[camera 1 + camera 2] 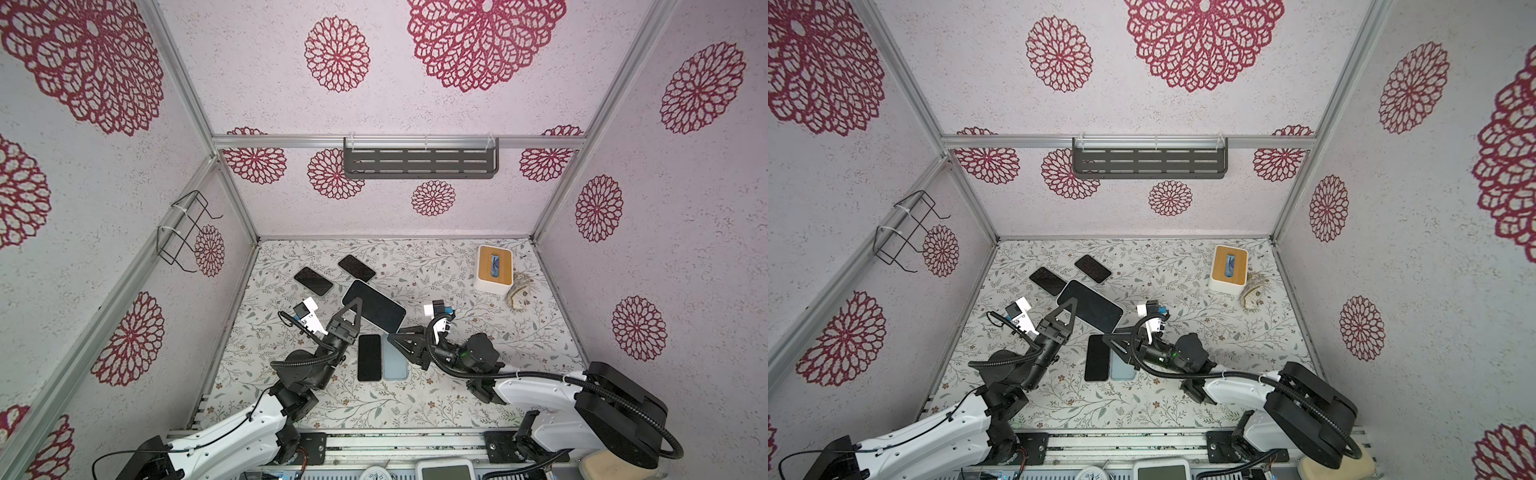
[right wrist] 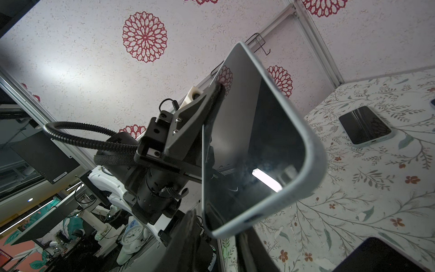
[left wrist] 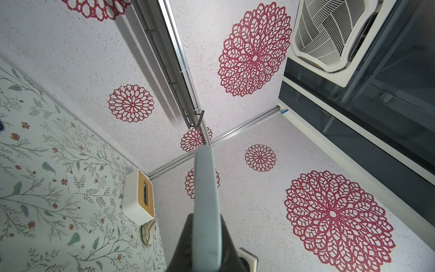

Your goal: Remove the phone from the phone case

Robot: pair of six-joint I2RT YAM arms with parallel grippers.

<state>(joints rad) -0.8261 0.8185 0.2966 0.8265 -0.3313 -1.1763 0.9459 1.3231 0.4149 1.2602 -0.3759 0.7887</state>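
Left pincer (image 1: 356,306) is clamped on the cased phone (image 1: 376,308), holding it tilted in the air over mid-worktop (image 1: 374,411), screen up. In both top views the phone body sits at 3 o'clock of that pincer's tips. Right pincer (image 1: 394,334) is at the phone's 5 o'clock corner, jaws straddling the case (image 2: 315,160) rim there. Can't tell if they bite or only bracket it.

Step looks like getting a hold on the case corner to peel it. To do it well, catch only the soft rim, not the glass. Hold the left clamp firm and roll the corner back instead of pulling straight.

A bare phone (image 1: 369,357) and an empty case (image 1: 395,363) lie flat at 6 o'clock, clear of the held one.
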